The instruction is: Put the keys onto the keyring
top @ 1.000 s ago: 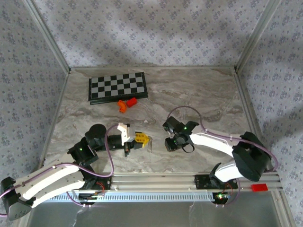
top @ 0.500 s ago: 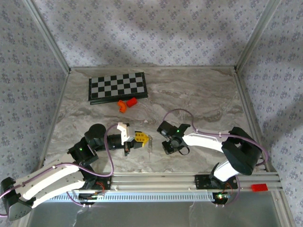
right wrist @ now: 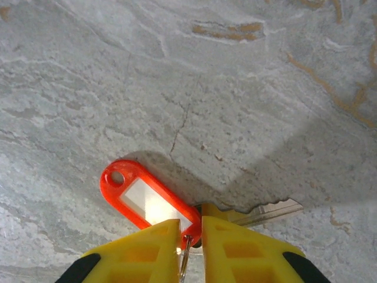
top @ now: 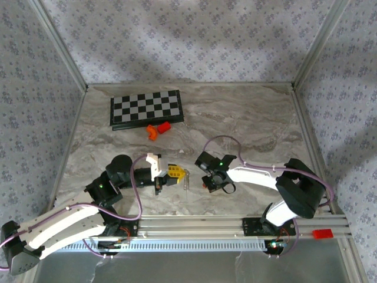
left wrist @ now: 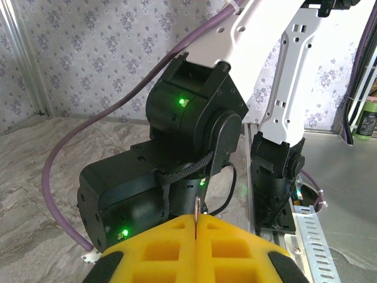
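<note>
The right gripper (right wrist: 189, 229), jaws nearly closed, straddles the wire ring of the keyring (right wrist: 147, 200), which lies on the table (right wrist: 235, 88) beside a key (right wrist: 268, 211); whether it grips is unclear. The left gripper (left wrist: 194, 227) is clenched on a thin upright key (left wrist: 196, 211)

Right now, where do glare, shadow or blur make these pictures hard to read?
Right wrist view: glare whitens the clear window of the keyring, and a broad shadow darkens the table just beyond the key. Left wrist view: the metal sliver between the yellow fingers is edge-on, barely readable. Top view: soft shadow bands cross the back wall.
</note>
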Tool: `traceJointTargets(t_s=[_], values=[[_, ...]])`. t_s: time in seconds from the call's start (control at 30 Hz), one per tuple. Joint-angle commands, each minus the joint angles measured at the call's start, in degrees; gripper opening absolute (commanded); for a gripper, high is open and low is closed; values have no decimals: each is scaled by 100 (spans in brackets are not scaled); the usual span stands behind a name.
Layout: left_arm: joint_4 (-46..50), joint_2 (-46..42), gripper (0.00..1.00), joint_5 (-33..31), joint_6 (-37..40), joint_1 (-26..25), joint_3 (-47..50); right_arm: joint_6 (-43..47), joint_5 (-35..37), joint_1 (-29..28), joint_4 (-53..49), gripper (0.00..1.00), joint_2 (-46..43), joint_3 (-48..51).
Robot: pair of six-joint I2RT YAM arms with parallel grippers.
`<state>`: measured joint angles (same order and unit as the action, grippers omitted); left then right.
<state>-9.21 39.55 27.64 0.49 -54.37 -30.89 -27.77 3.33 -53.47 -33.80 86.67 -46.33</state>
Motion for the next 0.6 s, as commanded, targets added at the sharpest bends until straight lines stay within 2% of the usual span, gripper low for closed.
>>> traceJointTargets(t_s=[0.0,0.37,0.57], values=[[-311,-11,0,128,-53,45,-13,-168,182,-40,-314,16,-208,-94],[-300,-26,0,128,-58,49,-13,-169,177,-39,-557,13,-335,-80],[-257,-22,0,129,-49,41,-37,-154,50,-23,-497,15,-338,-44]])
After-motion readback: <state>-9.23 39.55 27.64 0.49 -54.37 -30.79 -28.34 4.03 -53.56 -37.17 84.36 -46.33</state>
